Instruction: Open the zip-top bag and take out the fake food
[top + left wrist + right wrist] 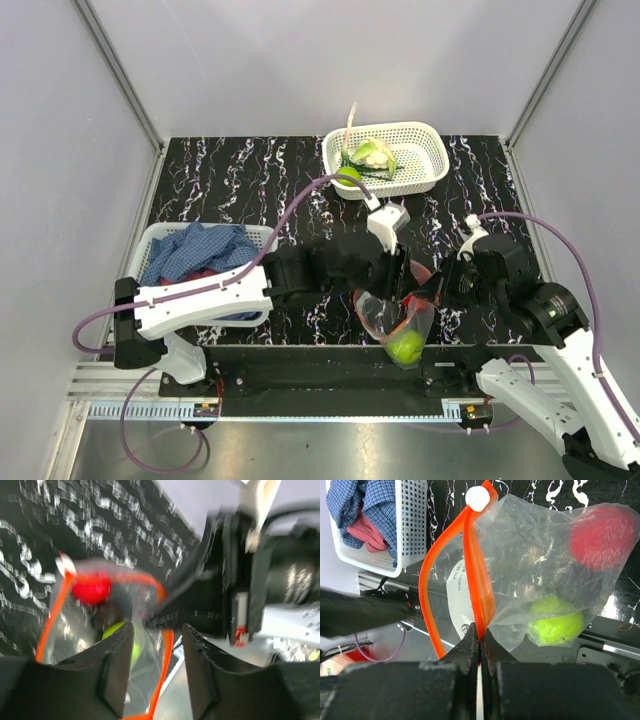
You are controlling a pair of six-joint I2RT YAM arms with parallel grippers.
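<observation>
The zip-top bag [393, 312] hangs between the two arms near the table's front edge. Its orange-red zip strip [472, 565] is parted into a loop, with a white slider [478, 498] at the top. My right gripper [480, 637] is shut on one side of the strip. My left gripper [157, 657] is open, its jaws either side of the other strip side [165, 665] without touching it. Inside the bag are fake food pieces: a lime-green fruit [555, 625] [405, 347] and a red piece [602, 532] [91, 590].
A white basket [425, 135] at the back holds a cabbage-like piece [370, 153], and a lime-green fruit [348, 175] sits at its front left. Another white basket [160, 237] on the left holds blue and red cloths [200, 250]. The left arm's body lies across the table's front.
</observation>
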